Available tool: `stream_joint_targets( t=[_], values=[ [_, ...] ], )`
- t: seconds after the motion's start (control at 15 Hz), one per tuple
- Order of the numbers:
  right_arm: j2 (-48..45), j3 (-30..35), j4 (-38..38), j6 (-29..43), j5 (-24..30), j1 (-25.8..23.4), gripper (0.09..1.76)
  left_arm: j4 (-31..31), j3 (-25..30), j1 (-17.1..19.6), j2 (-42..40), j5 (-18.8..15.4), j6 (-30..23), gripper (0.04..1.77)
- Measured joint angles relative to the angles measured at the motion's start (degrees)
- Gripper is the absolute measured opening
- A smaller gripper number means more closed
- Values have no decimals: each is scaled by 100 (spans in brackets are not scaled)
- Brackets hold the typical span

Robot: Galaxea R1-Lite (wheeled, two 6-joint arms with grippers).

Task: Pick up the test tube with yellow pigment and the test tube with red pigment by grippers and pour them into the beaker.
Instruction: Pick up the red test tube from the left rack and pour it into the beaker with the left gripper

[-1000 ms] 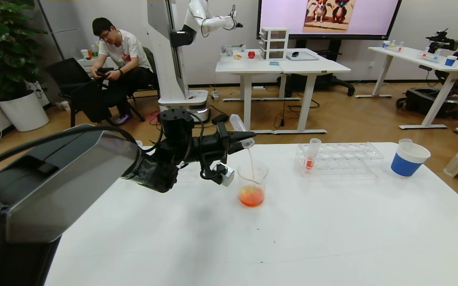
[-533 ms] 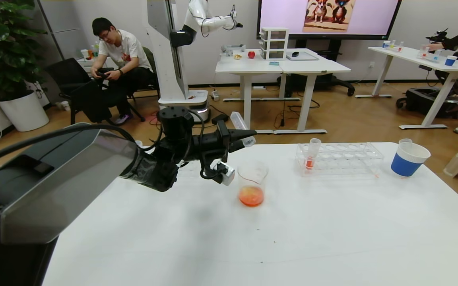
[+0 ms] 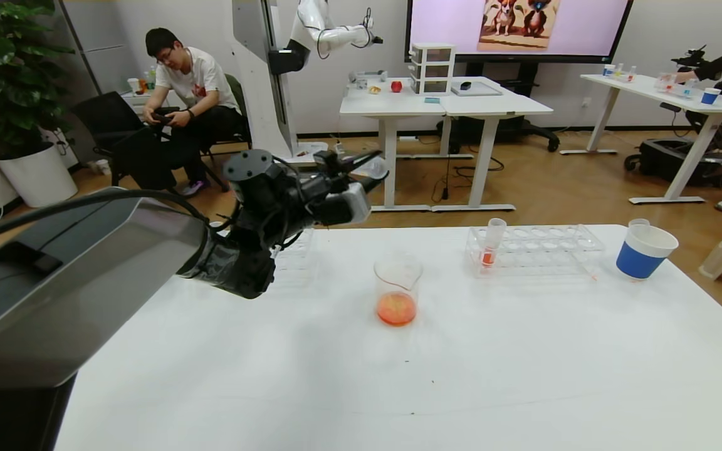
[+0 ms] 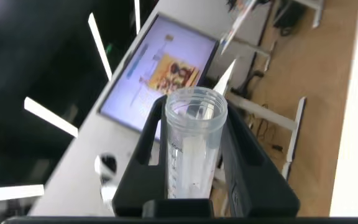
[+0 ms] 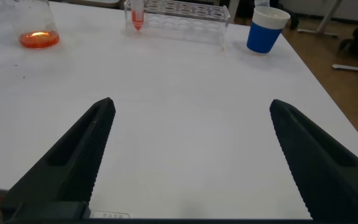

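My left gripper [image 3: 370, 169] is shut on a clear test tube [image 3: 375, 166] that looks empty, held high above the table's far edge, left of and beyond the beaker. In the left wrist view the tube [image 4: 191, 155] stands between the fingers of that gripper [image 4: 194, 119], open mouth up. The beaker [image 3: 397, 291] stands mid-table with orange-red liquid at its bottom; it also shows in the right wrist view [image 5: 39, 25]. The test tube with red pigment [image 3: 491, 247] stands in the clear rack [image 3: 543, 250]. No yellow liquid shows. My right gripper [image 5: 191, 104] is open and empty above bare table.
A blue-and-white paper cup [image 3: 644, 250] stands right of the rack, near the table's far right corner. A second clear rack [image 3: 295, 257] lies partly behind my left arm. Beyond the table are desks, a seated person and another robot.
The left gripper has stopped pouring over the beaker, risen and swung back to the left, turning the emptied tube upward. The thin stream into the beaker is gone.
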Motion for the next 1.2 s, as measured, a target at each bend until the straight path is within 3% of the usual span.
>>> stream_joint_targets(
  t=[0.27, 0.4, 0.53, 0.67, 0.8, 1.0, 1.2],
  values=[
    [0, 0, 0, 0, 0, 0, 174, -811, 601, -325, -149, 3257, -2559, 52],
    [0, 0, 0, 0, 0, 0, 174, -422, 684, -447, -284, 4541, -3623, 52],
    [0, 0, 0, 0, 0, 0, 174, 586, 651, -511, -456, 5533, -4753, 52],
    [0, 0, 0, 0, 0, 0, 174, 1563, 540, -555, -605, 6123, -5667, 52],
    [0, 0, 0, 2, 0, 0, 174, 2219, 490, -544, -747, 6309, -6228, 52],
    [0, 0, 0, 2, 0, 0, 174, 2365, 621, -408, -962, 6317, -6332, 52],
    [0, 0, 0, 0, 0, 0, 174, 2361, 744, 35, -1195, 6232, -6332, 52]
  ],
)
